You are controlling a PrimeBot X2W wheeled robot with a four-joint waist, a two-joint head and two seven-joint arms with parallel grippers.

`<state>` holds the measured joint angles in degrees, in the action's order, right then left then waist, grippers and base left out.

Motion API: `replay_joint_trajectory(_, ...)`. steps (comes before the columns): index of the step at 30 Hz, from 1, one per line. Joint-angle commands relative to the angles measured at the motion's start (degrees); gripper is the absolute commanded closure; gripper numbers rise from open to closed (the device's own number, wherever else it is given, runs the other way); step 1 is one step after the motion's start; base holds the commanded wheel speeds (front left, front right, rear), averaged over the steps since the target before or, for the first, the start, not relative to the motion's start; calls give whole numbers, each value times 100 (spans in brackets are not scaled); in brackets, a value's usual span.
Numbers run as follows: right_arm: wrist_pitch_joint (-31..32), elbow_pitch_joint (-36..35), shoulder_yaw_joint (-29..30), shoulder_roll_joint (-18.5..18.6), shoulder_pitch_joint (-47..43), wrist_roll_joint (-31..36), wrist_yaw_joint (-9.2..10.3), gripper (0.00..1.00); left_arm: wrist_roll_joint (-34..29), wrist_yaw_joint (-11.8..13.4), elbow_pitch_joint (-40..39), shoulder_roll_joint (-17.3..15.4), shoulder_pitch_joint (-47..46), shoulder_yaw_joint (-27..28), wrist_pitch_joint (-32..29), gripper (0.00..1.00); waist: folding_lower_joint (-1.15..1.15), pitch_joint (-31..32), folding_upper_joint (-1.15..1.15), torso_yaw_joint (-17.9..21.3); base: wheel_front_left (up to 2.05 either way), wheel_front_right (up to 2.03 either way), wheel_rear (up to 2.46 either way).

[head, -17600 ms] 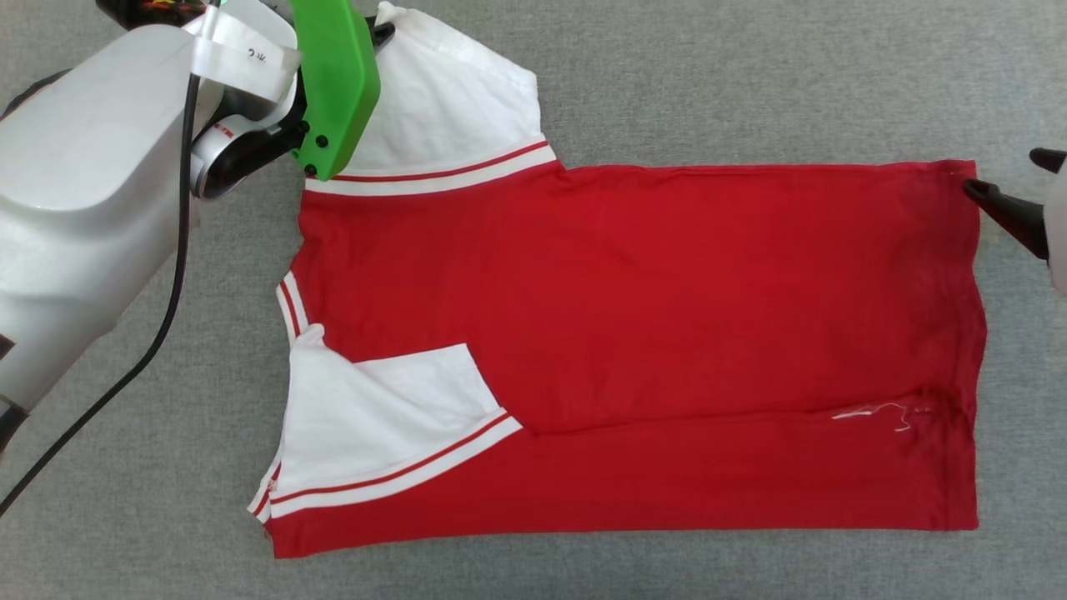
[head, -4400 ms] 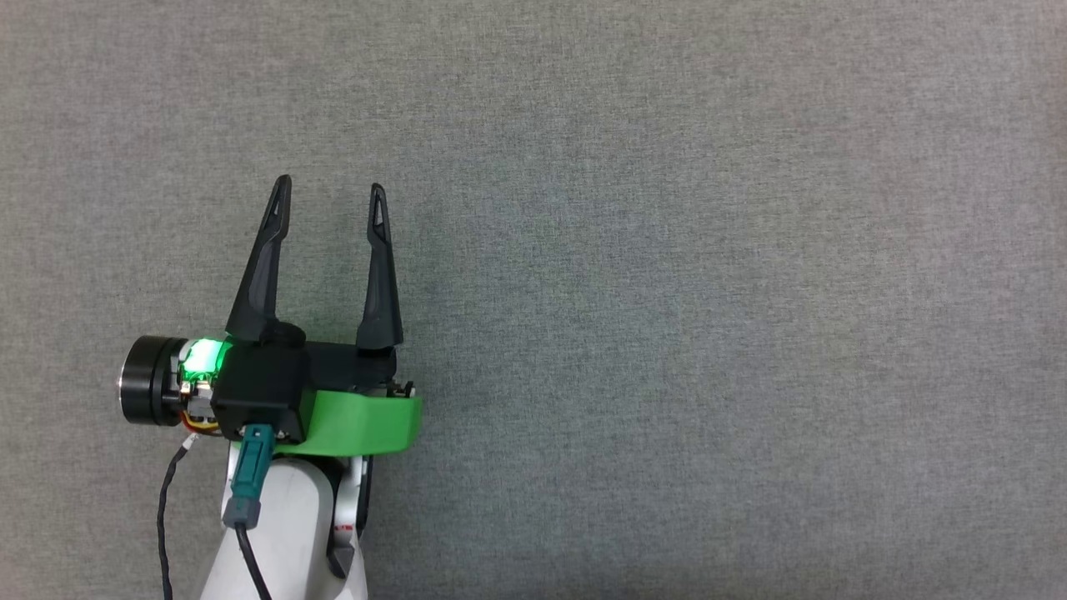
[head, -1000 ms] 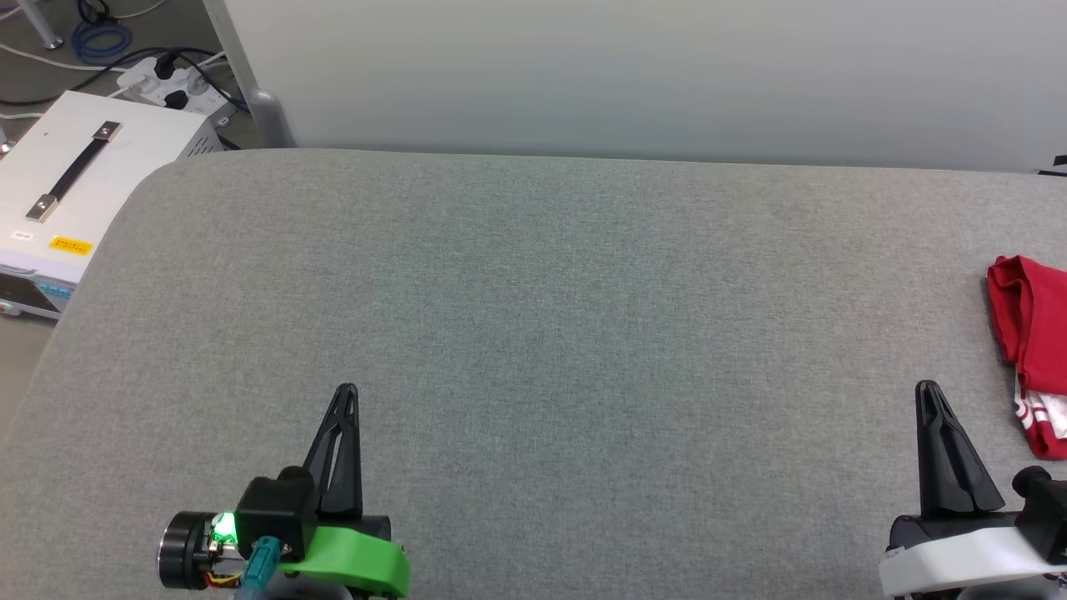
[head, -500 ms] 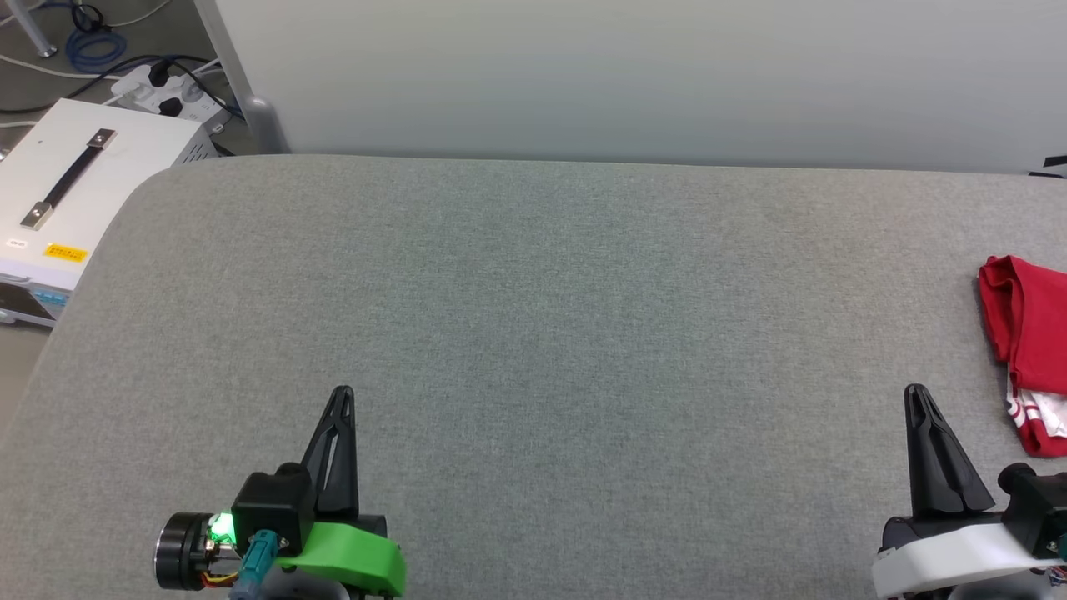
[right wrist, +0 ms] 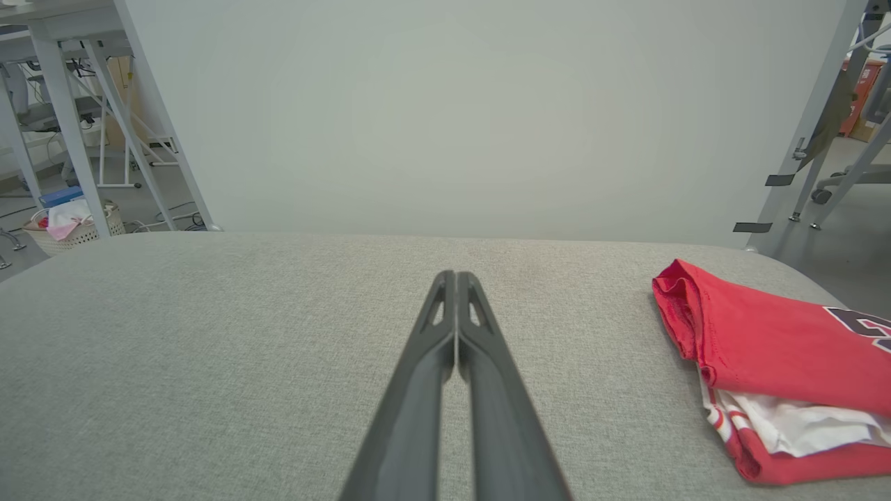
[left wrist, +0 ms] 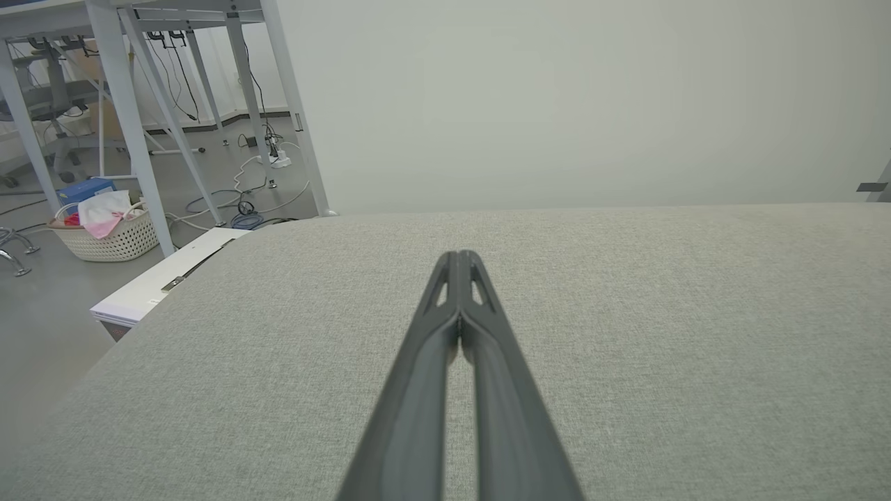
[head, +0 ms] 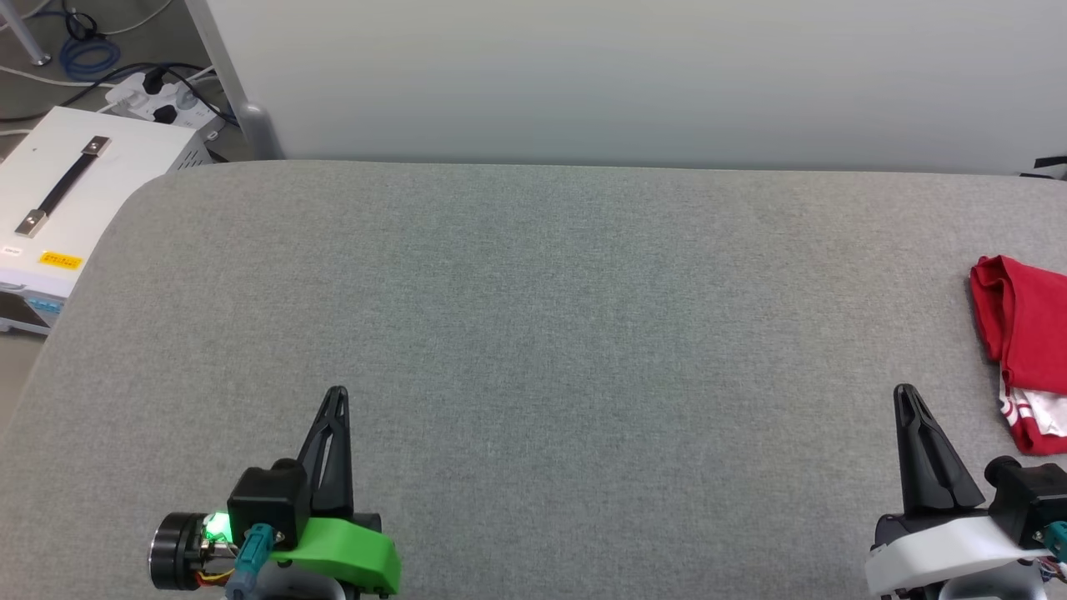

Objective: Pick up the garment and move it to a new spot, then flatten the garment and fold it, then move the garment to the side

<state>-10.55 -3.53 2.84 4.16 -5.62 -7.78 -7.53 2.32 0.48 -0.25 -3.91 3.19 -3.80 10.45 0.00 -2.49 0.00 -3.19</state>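
Head view: red shirt (head: 1021,350) folded, off to the side.
The left gripper (head: 335,394) and right gripper (head: 904,392) are pinched shut, empty; shirt lies right of the right one, not touching.

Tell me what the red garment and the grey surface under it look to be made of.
The garment: soft matte knit cloth, perhaps cotton or polyester jersey; it folds limply with rounded, creased edges. The surface: matte woven grey fabric, likely over padding; a fine heathered weave shows, corners rounded.
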Motion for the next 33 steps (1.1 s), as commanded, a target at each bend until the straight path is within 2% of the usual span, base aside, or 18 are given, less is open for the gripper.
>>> replay_joint_trajectory(1, 37, 28, -18, -13, 112, 72, 1, 100, -57, -14, 6, 27, -81, 19, -35, 100, 0, 4, 0, 5, 0, 0, 0)
replay_joint_trajectory(33, 408, 147, -115, -55, 276, 330, 2, 100, -121, -26, 13, 55, -168, 150, -404, 100, 0, 94, 0, 120, 0, 0, 0)
